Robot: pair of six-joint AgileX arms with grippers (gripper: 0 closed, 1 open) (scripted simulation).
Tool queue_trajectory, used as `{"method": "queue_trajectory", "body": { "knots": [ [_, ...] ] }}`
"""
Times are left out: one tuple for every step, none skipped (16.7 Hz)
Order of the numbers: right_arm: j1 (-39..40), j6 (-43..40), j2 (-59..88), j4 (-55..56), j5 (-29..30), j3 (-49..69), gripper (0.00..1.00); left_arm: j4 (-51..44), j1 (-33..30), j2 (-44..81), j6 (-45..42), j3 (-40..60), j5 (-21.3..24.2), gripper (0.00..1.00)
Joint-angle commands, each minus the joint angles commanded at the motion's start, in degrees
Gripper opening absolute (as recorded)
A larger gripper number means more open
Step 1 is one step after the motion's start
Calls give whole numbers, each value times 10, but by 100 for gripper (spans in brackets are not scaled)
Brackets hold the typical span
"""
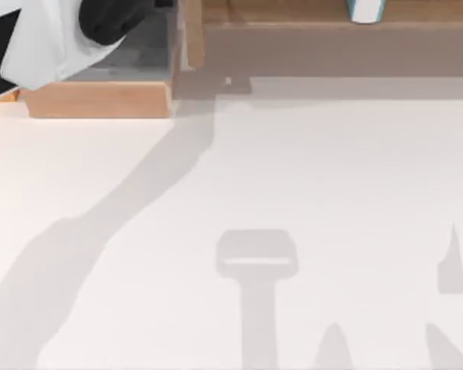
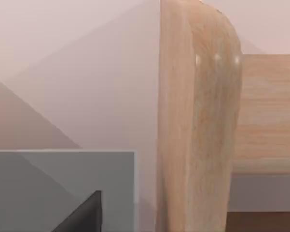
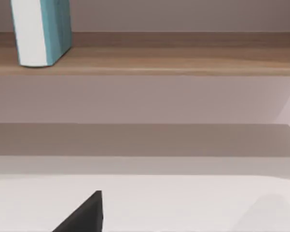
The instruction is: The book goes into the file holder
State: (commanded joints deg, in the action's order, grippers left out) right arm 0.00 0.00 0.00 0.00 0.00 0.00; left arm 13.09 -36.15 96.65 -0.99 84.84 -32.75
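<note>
The teal-blue book (image 1: 366, 9) stands upright on the long wooden shelf (image 1: 293, 14) at the table's back right, held by nothing. In the right wrist view the book (image 3: 41, 31) shows its white page edge, some way off from my right gripper (image 3: 84, 215), of which a dark corner shows. The file holder (image 1: 100, 99) sits at the back left, with a light wood front and a grey floor. My left arm (image 1: 62, 31) hangs over it. Close in front of my left gripper (image 2: 84, 215) are the file holder's wooden side panel (image 2: 198, 121) and grey wall.
The long shelf (image 3: 159, 63) runs along the back edge beside the file holder. White tabletop (image 1: 293, 177) spreads in front of both, crossed by the arms' shadows.
</note>
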Motion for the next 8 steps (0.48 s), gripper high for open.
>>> {"method": "queue_trajectory", "body": {
  "knots": [
    [0, 0, 0, 0, 0, 0, 100, 6, -20, 63, 0, 55, -18, 100],
    [0, 0, 0, 0, 0, 0, 100, 12, -38, 125, 0, 109, -35, 100],
    [0, 0, 0, 0, 0, 0, 100, 18, -56, 185, 0, 161, -52, 100],
    [0, 0, 0, 0, 0, 0, 100, 24, -72, 243, 0, 212, -67, 100],
    [0, 0, 0, 0, 0, 0, 100, 29, -86, 297, 1, 260, -81, 100],
    [0, 0, 0, 0, 0, 0, 100, 34, -99, 347, 1, 305, -95, 100],
    [0, 0, 0, 0, 0, 0, 100, 38, -110, 394, 1, 348, -107, 100],
    [0, 0, 0, 0, 0, 0, 100, 42, -120, 437, 1, 387, -118, 100]
  ]
}}
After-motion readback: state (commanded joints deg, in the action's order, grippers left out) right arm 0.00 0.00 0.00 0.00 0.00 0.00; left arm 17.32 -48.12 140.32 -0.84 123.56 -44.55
